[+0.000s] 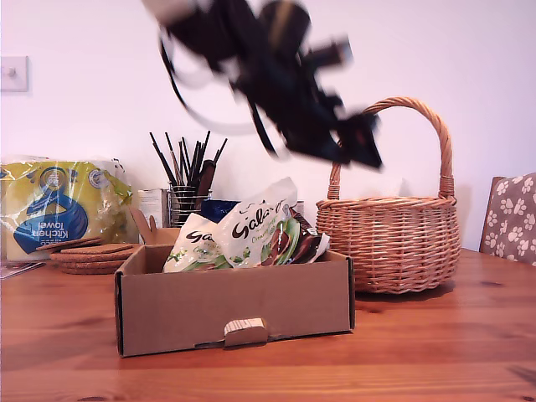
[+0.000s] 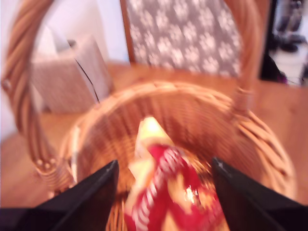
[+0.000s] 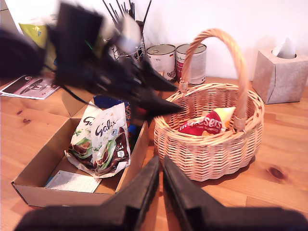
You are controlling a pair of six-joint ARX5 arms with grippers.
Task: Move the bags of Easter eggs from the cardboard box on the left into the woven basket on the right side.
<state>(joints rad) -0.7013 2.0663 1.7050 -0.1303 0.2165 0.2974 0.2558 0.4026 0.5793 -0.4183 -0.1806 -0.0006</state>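
Galaxy bags (image 1: 251, 234) lean upright in the cardboard box (image 1: 234, 306).

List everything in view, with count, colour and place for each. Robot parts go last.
cardboard box: one, brown, front of the wooden table.
Galaxy bags: at least two, white and green, in the box.
woven basket: one, tan, at the exterior view's right of the box.
red bag: one, inside the basket, next to something yellow.
kitchen towel pack: one, yellow and blue, exterior view's left.
cork coasters: a stack, brown, before the pack.
pencil pot: one, metal mesh, behind the box.
tins: two, silver, behind the basket.
tissue box: one, beige.
chair: one, paw print.
my first gripper: open over the basket.
my second gripper: shut, black.
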